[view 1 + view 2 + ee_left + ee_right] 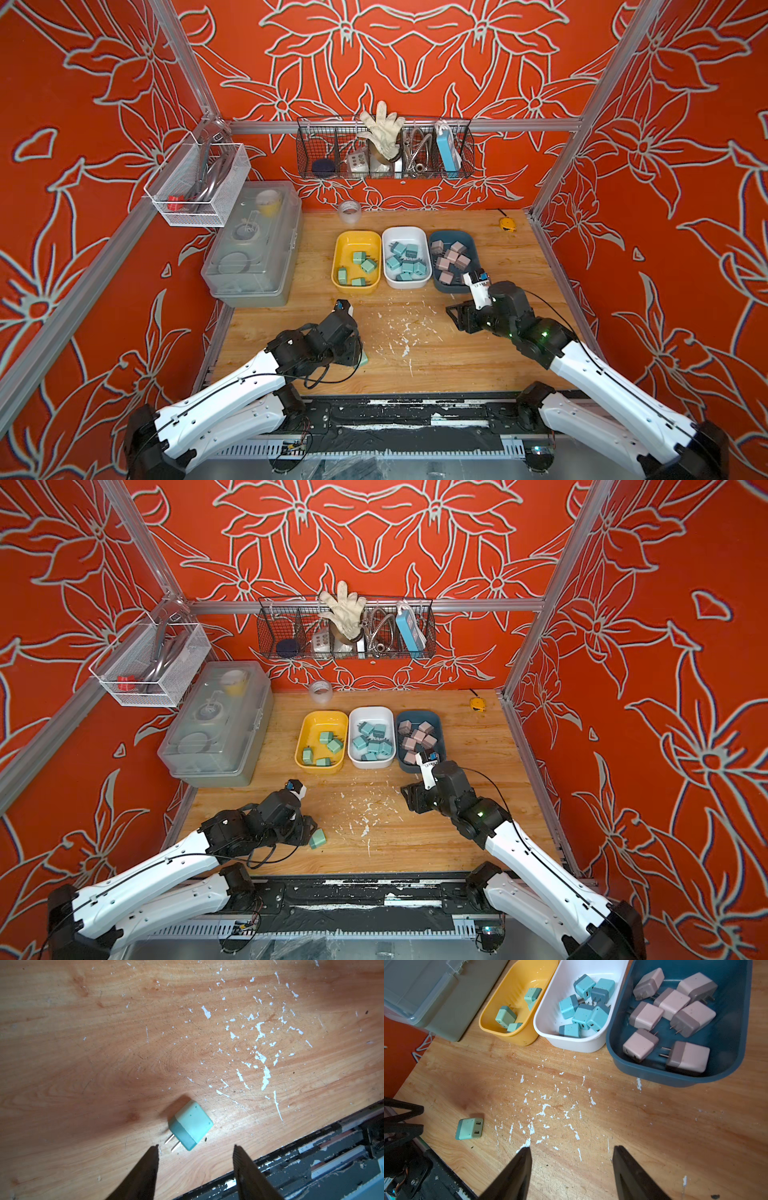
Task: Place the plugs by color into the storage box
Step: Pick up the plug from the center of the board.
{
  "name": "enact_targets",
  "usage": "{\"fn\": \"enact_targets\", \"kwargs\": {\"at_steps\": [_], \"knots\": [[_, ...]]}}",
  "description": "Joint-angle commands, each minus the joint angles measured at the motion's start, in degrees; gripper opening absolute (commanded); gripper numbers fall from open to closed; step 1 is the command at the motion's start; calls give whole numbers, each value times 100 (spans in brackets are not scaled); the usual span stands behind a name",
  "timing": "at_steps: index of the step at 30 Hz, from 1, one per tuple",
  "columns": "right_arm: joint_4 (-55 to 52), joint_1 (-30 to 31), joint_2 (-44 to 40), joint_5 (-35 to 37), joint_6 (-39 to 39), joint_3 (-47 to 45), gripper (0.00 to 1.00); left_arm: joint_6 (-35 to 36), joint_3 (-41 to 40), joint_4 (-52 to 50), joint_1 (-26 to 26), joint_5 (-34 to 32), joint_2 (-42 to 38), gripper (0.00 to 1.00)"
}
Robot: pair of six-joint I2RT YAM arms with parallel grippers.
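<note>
One mint green plug [190, 1126] lies on its side on the wooden table near the front edge, prongs toward my left gripper [196, 1146]. That gripper is open, its tips some way above the plug and not touching it. The same plug [318, 839] shows beside the left wrist in a top view. My right gripper [572, 1148] hangs open and empty over bare wood in front of the dark blue tray [451, 237]. Mauve-pink plugs [451, 259] lie in that tray. Teal plugs [405, 262] fill the white tray [405, 233], and mint green plugs [361, 264] the yellow tray [353, 243].
A large translucent lidded box [253, 245] stands left of the trays. A tape roll [349, 211] and a yellow tape measure [507, 224] sit by the back wall. Wire baskets [384, 149] hang above. A black rail [395, 409] runs along the table's front edge.
</note>
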Motion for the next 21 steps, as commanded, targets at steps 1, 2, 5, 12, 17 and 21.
{"fn": "enact_targets", "kwargs": {"at_steps": [1,2,5,12,17,21], "knots": [[-311,54,-179,-230,190,-116,67,-221,-237,11,-54,-128,83,59],[-379,53,-248,-245,202,-114,67,-197,-290,87,-60,-99,136,59],[-559,70,-470,-238,201,-144,67,-201,-410,184,-79,-131,265,59],[-689,70,-623,-351,309,-269,67,-183,-782,521,-85,-143,263,61],[-689,136,-663,-447,453,-284,67,-56,-889,879,-83,122,292,62],[-671,197,-790,-421,558,-354,68,-14,-854,1010,-91,281,427,62]]}}
